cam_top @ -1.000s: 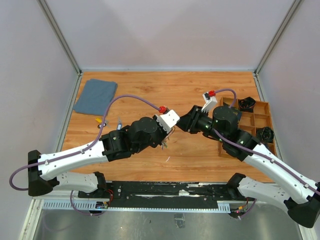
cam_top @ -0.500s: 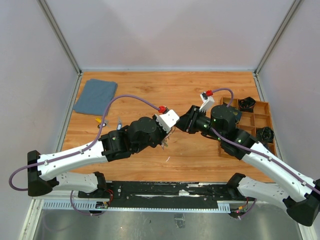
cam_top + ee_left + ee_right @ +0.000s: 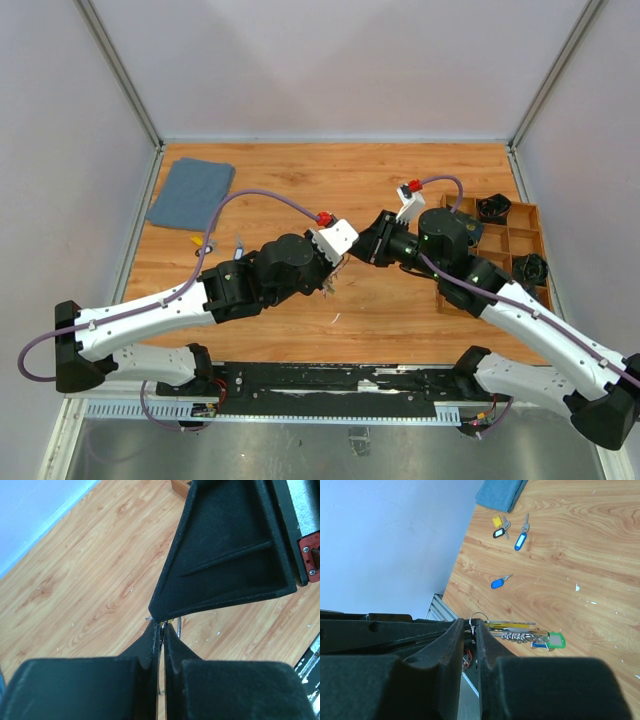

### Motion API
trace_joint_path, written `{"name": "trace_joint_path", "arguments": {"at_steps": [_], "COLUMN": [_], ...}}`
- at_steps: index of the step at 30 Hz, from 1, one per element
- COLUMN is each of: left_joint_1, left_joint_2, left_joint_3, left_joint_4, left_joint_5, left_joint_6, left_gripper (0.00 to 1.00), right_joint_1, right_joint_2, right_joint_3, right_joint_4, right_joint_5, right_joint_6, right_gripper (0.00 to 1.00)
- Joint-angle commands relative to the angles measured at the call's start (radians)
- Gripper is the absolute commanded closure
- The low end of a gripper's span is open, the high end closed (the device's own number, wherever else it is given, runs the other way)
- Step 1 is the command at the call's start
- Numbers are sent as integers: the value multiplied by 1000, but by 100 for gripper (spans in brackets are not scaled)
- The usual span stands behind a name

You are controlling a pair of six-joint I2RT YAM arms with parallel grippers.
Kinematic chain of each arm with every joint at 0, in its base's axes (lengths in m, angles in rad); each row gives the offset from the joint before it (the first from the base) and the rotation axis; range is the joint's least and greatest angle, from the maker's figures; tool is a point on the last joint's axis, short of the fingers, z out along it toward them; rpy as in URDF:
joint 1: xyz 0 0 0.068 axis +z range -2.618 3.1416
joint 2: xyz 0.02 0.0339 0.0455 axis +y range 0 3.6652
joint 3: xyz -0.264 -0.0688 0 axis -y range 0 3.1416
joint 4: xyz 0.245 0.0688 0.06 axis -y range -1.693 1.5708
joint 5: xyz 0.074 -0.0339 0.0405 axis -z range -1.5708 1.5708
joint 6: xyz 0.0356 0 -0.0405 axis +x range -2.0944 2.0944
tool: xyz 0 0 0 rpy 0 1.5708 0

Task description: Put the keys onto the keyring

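Observation:
My left gripper (image 3: pixel 338 263) and right gripper (image 3: pixel 358 251) meet tip to tip over the middle of the table. In the left wrist view the left gripper (image 3: pixel 162 628) is shut on the thin silver keyring (image 3: pixel 178 626), with the right gripper's black finger just above it. In the right wrist view the right gripper (image 3: pixel 472 625) is closing on the same keyring (image 3: pixel 479 616). A bunch of keys with yellow, green (image 3: pixel 555 640) and blue tags hangs from it. Loose keys lie on the table: a blue one (image 3: pixel 497 583), another blue one (image 3: pixel 520 541) and a yellow one (image 3: pixel 497 520).
A folded blue cloth (image 3: pixel 190 190) lies at the far left, with the loose keys (image 3: pixel 203 241) just in front of it. A wooden compartment tray (image 3: pixel 524 240) holding black parts stands at the right edge. The left arm lies across the front left of the table.
The right arm has shifted slightly left, pressing its gripper closer to the left gripper. The left arm has not visibly moved.

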Motion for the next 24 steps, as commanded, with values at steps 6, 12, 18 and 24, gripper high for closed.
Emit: {"name": "trace_joint_path", "arguments": {"at_steps": [6,12,18,24], "left_joint_1": [-9,-10,-9,-9], "left_joint_2": [-22,-36,-51,-75], "left_joint_3": [5,-2,-16,-27], "left_joint_4": [52,62,71,81], "left_joint_5": [-13,-4,16,44], "left_joint_6": [3,-1,-7,-18], "left_gripper": [100,87,67,64], "right_joint_1": [-18,-20,-21,-21], "right_joint_2": [10,2,-16,-34], "right_joint_3": [3,25,30,26], "right_joint_4": [9,-8,10,-6], "right_joint_5": [-32,-15,0,46], "right_joint_6": [27,1,-8,-35], "right_gripper": [99,99,100,99]}}
